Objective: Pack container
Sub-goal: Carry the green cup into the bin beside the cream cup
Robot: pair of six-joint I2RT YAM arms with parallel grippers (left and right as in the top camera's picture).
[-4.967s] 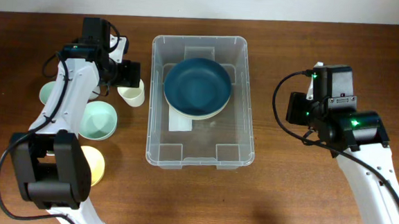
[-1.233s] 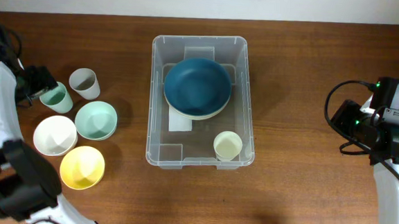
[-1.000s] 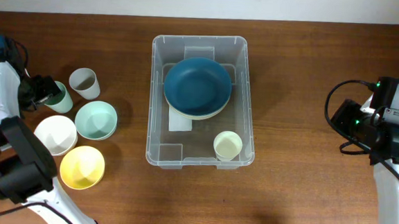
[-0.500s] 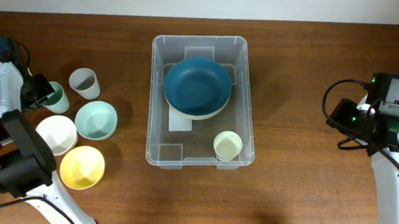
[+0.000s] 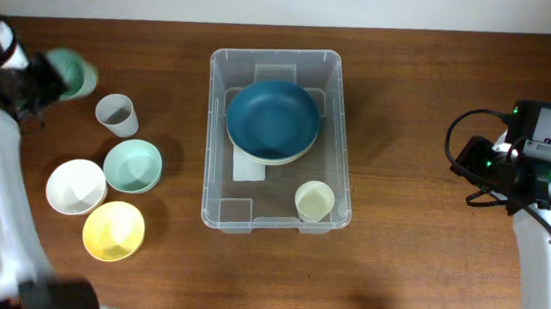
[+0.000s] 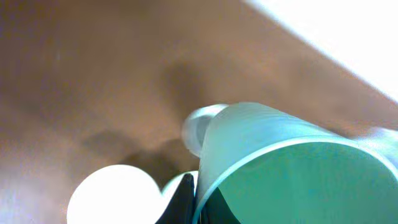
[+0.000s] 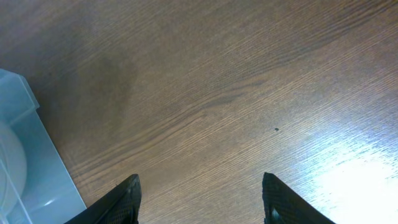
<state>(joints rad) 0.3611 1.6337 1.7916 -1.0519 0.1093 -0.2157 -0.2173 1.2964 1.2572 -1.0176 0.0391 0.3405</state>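
The clear container [image 5: 218, 185] stands mid-table, holding a dark blue bowl [image 5: 272, 118] stacked on a cream bowl, plus a cream cup [image 5: 313, 201]. At the far left my left gripper [image 5: 42, 81] is shut on the wall of a green cup [image 5: 72, 72], which looks raised off the table. In the left wrist view the green cup [image 6: 292, 168] takes up the lower right, its rim pinched between the dark fingers [image 6: 184, 200]. My right gripper [image 7: 202, 205] hangs open over bare wood to the right of the container's corner [image 7: 25, 143], with nothing between its fingers.
Left of the container stand a grey cup [image 5: 116, 115], a mint bowl [image 5: 132, 165], a white bowl [image 5: 75, 185] and a yellow bowl [image 5: 113, 231]. The right arm [image 5: 534, 166] is at the right edge of the table.
My left gripper has shut on the green cup and carried it up and toward the back of the table. The right arm has moved toward the right edge.
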